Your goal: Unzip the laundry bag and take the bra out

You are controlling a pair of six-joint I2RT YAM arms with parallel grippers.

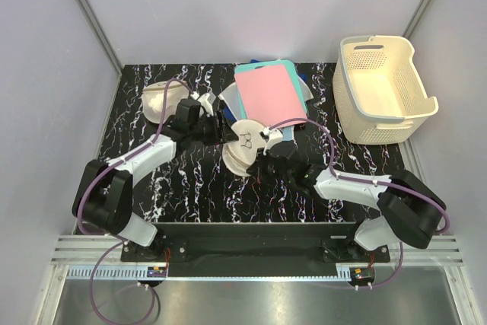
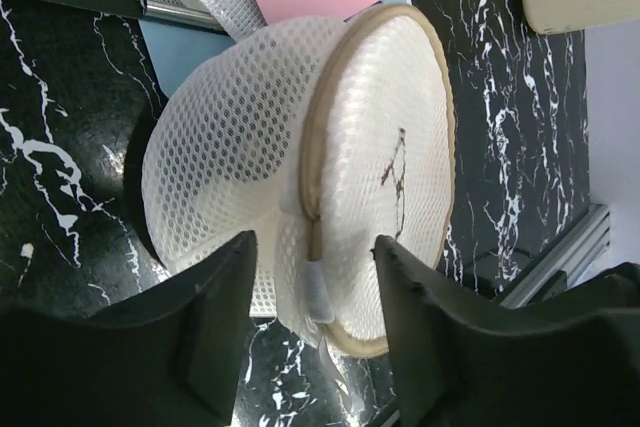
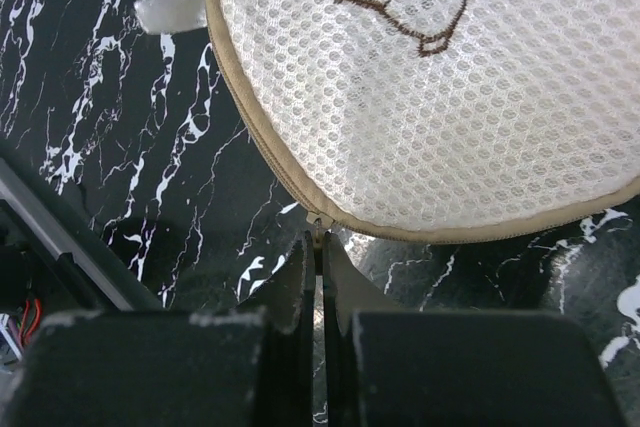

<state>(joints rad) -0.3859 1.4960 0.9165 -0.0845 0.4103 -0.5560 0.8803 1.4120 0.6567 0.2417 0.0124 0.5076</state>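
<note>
Right jaws pinch laundry bag (image 3: 450, 97) zipper pull (image 3: 319, 223) (left jaws parted).

1. Left gripper (image 2: 312, 252): jaws parted, one finger (image 2: 215, 317) on each side of centre (dark, blunt-tipped).
2. Right gripper (image 3: 320, 245): jaws pressed together, tips touching.
3. Left arm (image 1: 144, 159) and right arm (image 1: 350, 184): extended forward, converging.

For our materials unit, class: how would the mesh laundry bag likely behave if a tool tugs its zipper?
Probably light: the laundry bag is thin open mesh, so it may slide across the table when tugged. Likely springy rather than floppy: the tan rim holds a dome shape, though the mesh should dent.
</note>
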